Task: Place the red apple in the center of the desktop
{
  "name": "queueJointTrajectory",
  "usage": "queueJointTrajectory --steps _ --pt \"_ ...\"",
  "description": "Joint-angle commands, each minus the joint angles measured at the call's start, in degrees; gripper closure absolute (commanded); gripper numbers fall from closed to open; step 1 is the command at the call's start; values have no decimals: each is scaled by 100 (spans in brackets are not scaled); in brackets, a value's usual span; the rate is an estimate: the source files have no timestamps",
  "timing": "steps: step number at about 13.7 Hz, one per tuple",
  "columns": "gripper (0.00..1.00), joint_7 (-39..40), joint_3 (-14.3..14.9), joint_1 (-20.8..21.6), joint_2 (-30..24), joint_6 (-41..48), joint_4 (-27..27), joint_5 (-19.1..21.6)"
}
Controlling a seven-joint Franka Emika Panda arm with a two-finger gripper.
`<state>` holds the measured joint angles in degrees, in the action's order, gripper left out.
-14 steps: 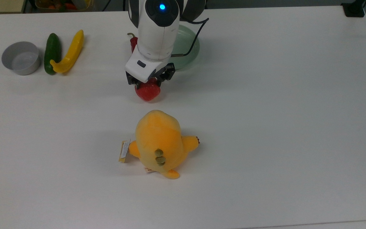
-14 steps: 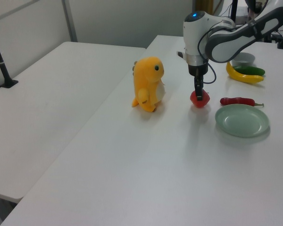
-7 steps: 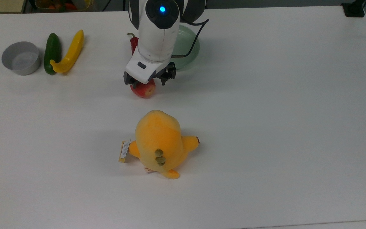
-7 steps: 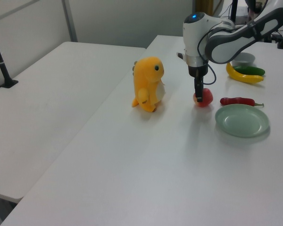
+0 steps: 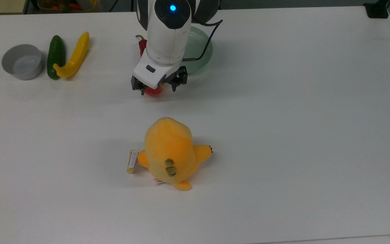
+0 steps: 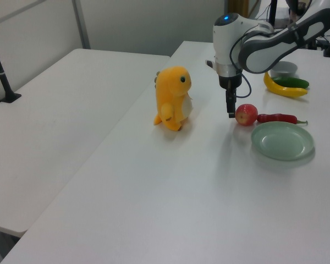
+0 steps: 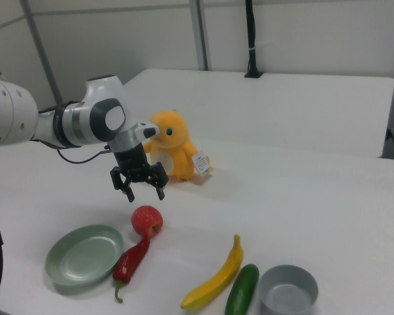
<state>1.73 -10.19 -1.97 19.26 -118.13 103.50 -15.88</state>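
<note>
The red apple (image 7: pixel 147 220) lies on the white desktop (image 5: pixel 283 135), its side against the tip of a red chili pepper (image 7: pixel 131 261). My gripper (image 7: pixel 143 187) hangs just above it, open, with nothing between its fingers. In the top view the gripper (image 5: pixel 157 86) covers most of the apple (image 5: pixel 154 91), which peeks out below the hand. In the left view the apple (image 6: pixel 246 114) rests to the right of the gripper (image 6: pixel 230 108), between it and the chili (image 6: pixel 278 117).
An orange plush toy (image 5: pixel 169 152) stands mid-table in front of the gripper. A pale green plate (image 5: pixel 198 51) sits beside the chili. At the top view's left lie a yellow banana (image 5: pixel 74 56), a green cucumber (image 5: pixel 56 57) and a grey bowl (image 5: pixel 22 62).
The gripper, shut on the apple a second ago, has opened and let it go. The apple has rolled back toward the chili and plate while the hand lifted slightly.
</note>
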Motion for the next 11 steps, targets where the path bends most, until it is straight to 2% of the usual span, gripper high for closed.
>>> queueJointTrajectory --steps 1,3,4,6,7,8,11 --pt "0 -111 17 21 -194 -43 -14 59" --pt "0 -147 17 4 -334 -35 -32 67" --pt "0 -147 17 -5 -509 -26 -32 241" --pt "0 -147 25 -14 -825 18 -50 846" --pt "0 -155 69 -14 -1053 27 -67 1398" --pt "0 -390 87 -5 -1282 97 -111 1708" --pt "0 -1156 341 336 -1626 650 -225 1737"
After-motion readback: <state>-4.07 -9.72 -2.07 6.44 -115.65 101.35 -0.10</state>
